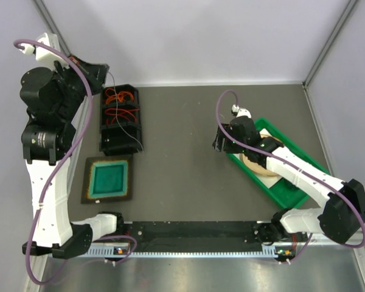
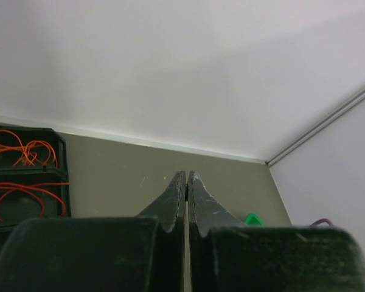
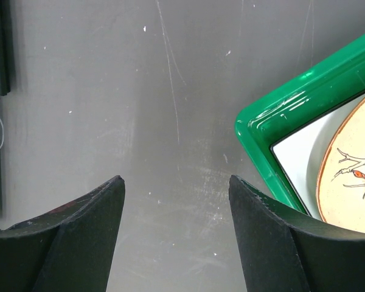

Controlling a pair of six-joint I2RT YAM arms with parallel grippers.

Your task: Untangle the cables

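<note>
Lying looped in the far-left black tray, orange cables sit near the closed left gripper; the right gripper stands open.

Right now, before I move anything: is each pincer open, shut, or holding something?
Left pincer: shut, a thin whitish cable held between its tips.
Right pincer: open, empty, over the table beside the green tray.

Note the matt grey table, finely scratched and scuffed. The green tray at the right is glossy plastic; the plate in it looks smooth and glazed. The black crate at the left is matt plastic; its orange cables look smooth-sheathed.
</note>
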